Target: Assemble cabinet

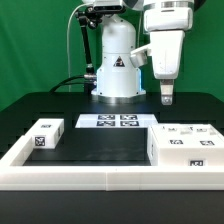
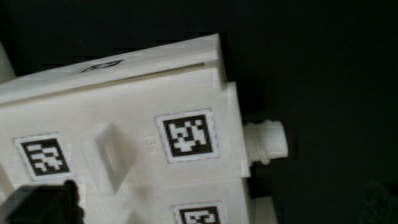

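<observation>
The white cabinet body (image 1: pixel 185 146) lies at the exterior view's right, against the table's white rim, with several marker tags on its top. A small white block (image 1: pixel 43 136) with a tag stands at the exterior view's left. My gripper (image 1: pixel 166 97) hangs well above the cabinet body's far-left part and touches nothing. In the wrist view the cabinet body (image 2: pixel 134 95) fills the frame below my gripper (image 2: pixel 151 207), showing four tags and a round white knob (image 2: pixel 269 141) on its side. The jaws look apart and empty; one dark finger (image 2: pixel 39 205) shows at the edge.
The marker board (image 1: pixel 114 121) lies flat in front of the robot's base (image 1: pixel 117 72). The raised white rim (image 1: pixel 100 178) runs along the table's front and both sides. Black tabletop lies between the small block and the cabinet body.
</observation>
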`<state>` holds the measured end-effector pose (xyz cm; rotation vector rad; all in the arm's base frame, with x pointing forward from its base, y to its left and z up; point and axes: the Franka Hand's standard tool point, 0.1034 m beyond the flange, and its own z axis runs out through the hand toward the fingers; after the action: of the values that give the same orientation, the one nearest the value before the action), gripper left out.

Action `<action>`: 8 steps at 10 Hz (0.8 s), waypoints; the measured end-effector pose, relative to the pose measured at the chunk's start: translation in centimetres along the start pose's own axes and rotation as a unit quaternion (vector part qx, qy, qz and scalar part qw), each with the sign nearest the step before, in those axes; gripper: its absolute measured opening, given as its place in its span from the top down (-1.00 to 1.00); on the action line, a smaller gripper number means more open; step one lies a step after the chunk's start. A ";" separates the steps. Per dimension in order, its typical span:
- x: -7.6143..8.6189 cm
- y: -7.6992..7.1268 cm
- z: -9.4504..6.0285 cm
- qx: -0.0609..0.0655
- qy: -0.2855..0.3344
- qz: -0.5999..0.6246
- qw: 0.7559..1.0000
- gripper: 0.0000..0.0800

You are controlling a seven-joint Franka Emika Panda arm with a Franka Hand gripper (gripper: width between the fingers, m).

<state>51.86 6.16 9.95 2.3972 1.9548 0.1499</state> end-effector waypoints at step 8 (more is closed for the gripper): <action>-0.7 -1.9 0.7 -0.028 0.030 0.210 0.977 -0.99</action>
<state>49.99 5.89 9.08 2.7599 1.4114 0.2892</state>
